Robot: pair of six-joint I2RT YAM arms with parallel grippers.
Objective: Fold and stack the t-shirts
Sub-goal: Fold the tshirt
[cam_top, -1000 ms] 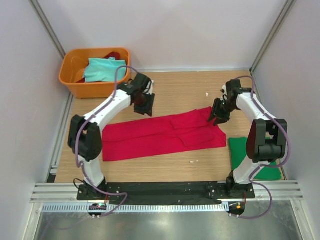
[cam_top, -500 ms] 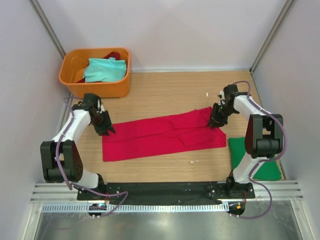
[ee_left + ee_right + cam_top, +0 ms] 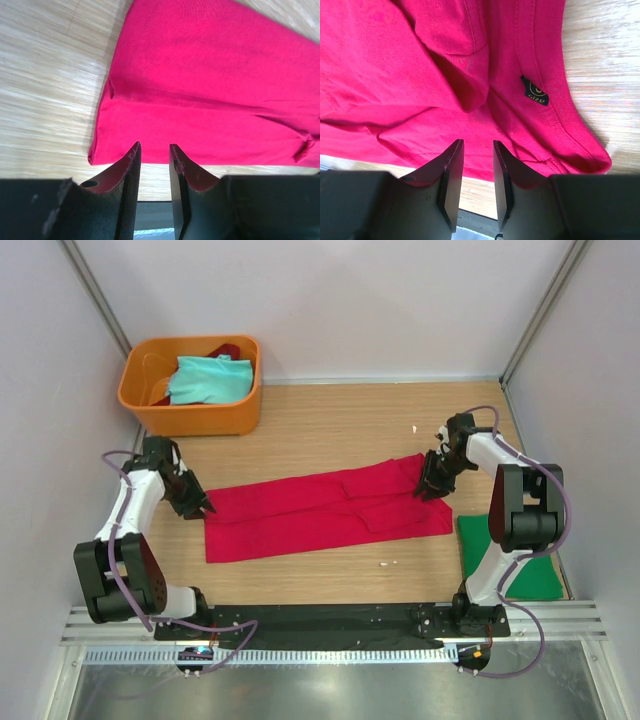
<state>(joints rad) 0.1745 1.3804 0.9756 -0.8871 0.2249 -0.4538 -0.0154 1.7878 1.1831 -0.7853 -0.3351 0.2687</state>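
While both arms reach out low over the wooden table [image 3: 340,420], the red t-shirt [image 3: 320,510] lies flat on it as a long band that runs from one gripper to the other. It is folded lengthwise, with its layers overlapping along the middle.

The left gripper [image 3: 197,505] sits at the shirt's left end, at the far corner. In the left wrist view the shirt [image 3: 210,100] spreads ahead of the gripper [image 3: 153,147] and to its right, and the hemmed edge lies just under the fingertips. The jaws stand narrowly apart. Only cloth and bare wood show through the gap, with nothing pinched between them. I cannot tell whether the tips touch the cloth.

The right gripper [image 3: 432,485] sits at the shirt's right end, about midway between the far and near corners. In the right wrist view the rumpled cloth [image 3: 395,75] fills the space ahead of the gripper [image 3: 476,145]. The curved neckline runs off to its right. These jaws are also a narrow slot, with cloth seen through them and none caught.

An orange tub [image 3: 140,400] stands well beyond the left gripper, in the far corner, and a teal t-shirt [image 3: 210,380] is heaped inside it. A green t-shirt [image 3: 478,540] lies folded behind the right gripper, nearer the arm bases, partly hidden by that arm.

A small black label [image 3: 535,91] is stitched inside the neckline, just ahead and right of the right gripper. White specks [image 3: 388,563] dot the wood near the shirt's near edge.
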